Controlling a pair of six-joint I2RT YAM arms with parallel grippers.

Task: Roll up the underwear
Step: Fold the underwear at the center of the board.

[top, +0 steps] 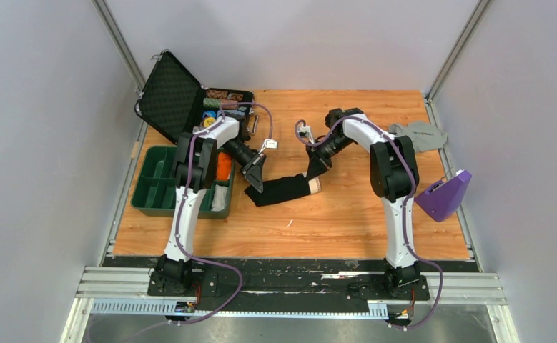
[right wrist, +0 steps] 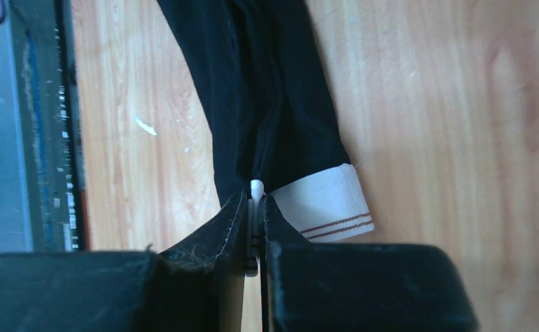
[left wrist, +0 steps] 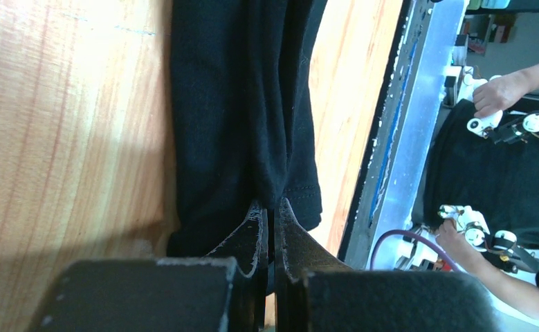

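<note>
The black underwear (top: pixel 282 190) lies folded into a narrow strip on the wooden table (top: pixel 332 221), its white waistband at the right end. My left gripper (top: pixel 255 184) is shut on the strip's left end; in the left wrist view the black cloth (left wrist: pixel 242 104) runs straight out from the closed left gripper (left wrist: pixel 272 207). My right gripper (top: pixel 311 176) is shut on the waistband end; in the right wrist view the right gripper (right wrist: pixel 256 194) pinches the white band (right wrist: pixel 325 200), with the black cloth (right wrist: pixel 266 90) stretching away.
An open black case (top: pixel 171 100) with small items stands at the back left. A green tray (top: pixel 157 186) sits beside the left arm. A light grey garment (top: pixel 418 134) and a purple object (top: pixel 443 196) are at the right edge.
</note>
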